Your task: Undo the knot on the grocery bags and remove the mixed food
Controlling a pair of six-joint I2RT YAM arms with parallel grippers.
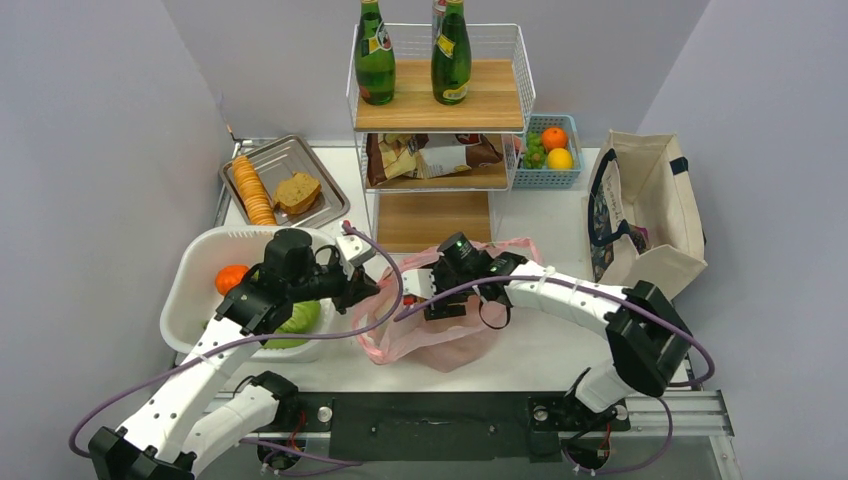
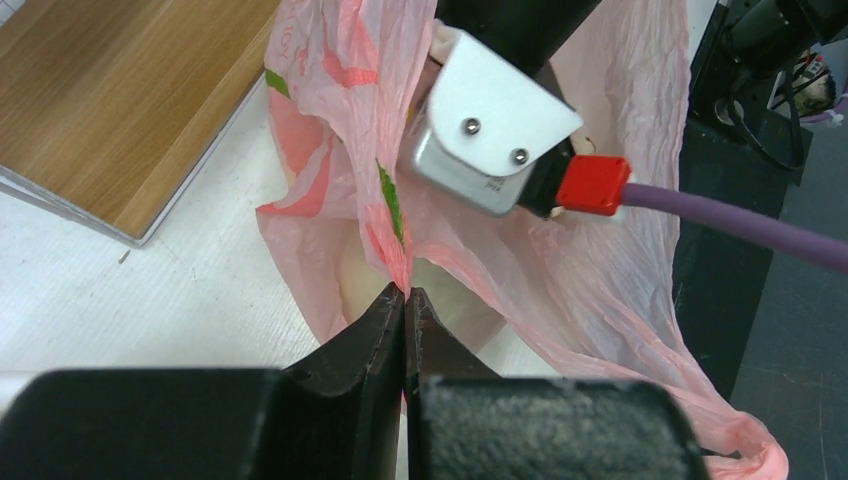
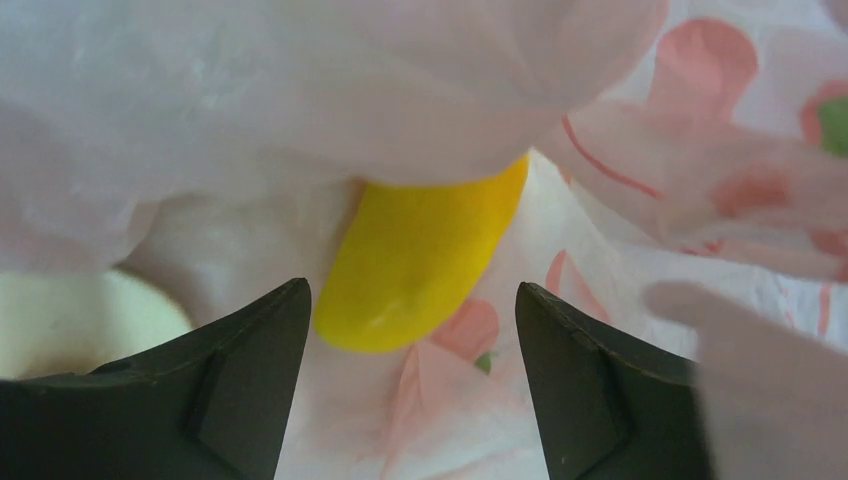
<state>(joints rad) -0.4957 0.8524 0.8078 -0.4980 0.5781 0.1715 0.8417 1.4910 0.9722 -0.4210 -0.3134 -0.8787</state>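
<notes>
Left fingers (image 2: 375, 340) pinch shut on the grocery bag (image 2: 620, 270), flimsy pink film; my right fingers (image 3: 250, 360) gape inside it, lemon (image 3: 420, 260) between them (smooth, firm, probably slippery): I'd grip its middle.

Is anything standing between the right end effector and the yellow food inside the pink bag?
Nothing visible does. The right end effector, jaws open, faces the yellow food directly; the pink bag only drapes over its far end. The left end effector pinches the bag's edge.
</notes>
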